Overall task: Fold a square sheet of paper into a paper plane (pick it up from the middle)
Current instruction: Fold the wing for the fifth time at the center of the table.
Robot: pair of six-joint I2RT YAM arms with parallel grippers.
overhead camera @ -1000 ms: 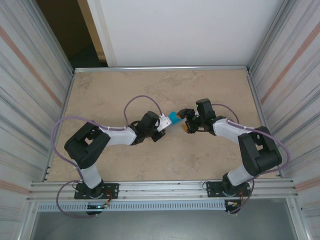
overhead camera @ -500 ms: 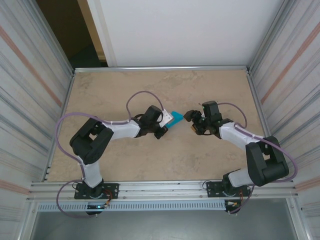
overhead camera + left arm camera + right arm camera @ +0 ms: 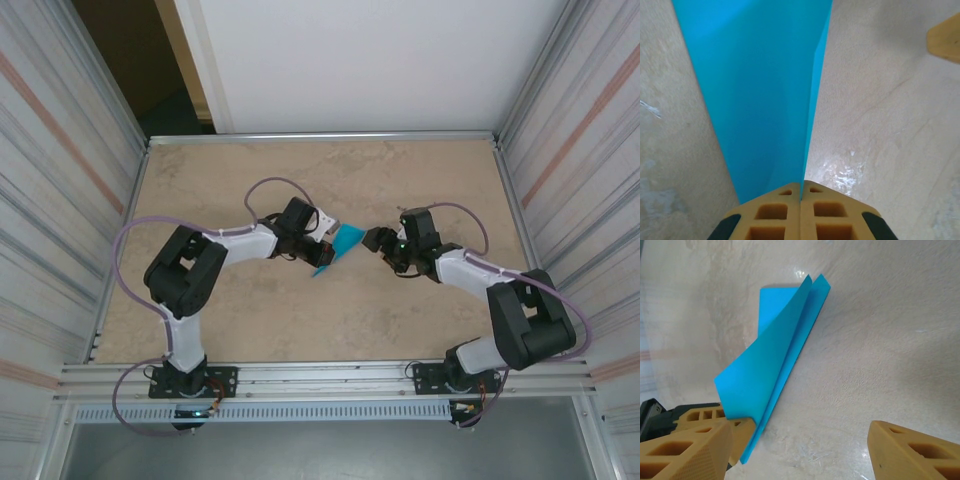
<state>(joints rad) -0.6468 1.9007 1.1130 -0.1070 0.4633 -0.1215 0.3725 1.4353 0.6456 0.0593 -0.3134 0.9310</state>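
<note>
The square sheet of paper, folded into a narrow teal-blue paper plane (image 3: pixel 340 246) with a centre crease and layered wings, stands on edge just above the table's middle. My left gripper (image 3: pixel 322 240) is shut on its rear end; in the left wrist view the yellow fingertips (image 3: pixel 785 205) pinch the fold and the paper plane (image 3: pixel 760 95) runs away from them. My right gripper (image 3: pixel 377 240) is open just right of the plane, apart from it. In the right wrist view the paper plane (image 3: pixel 775 365) rises at the left, beside my right gripper (image 3: pixel 800 452).
The beige tabletop (image 3: pixel 420 180) is bounded by corrugated metal walls (image 3: pixel 60 180) on both sides and a metal rail (image 3: pixel 320 375) at the near edge. The right gripper's yellow fingertip (image 3: pixel 945 37) shows in the left wrist view.
The left wrist has turned, so the paper now hangs lower and shows more of its face. The right gripper has backed slightly off the paper and opened a little wider.
</note>
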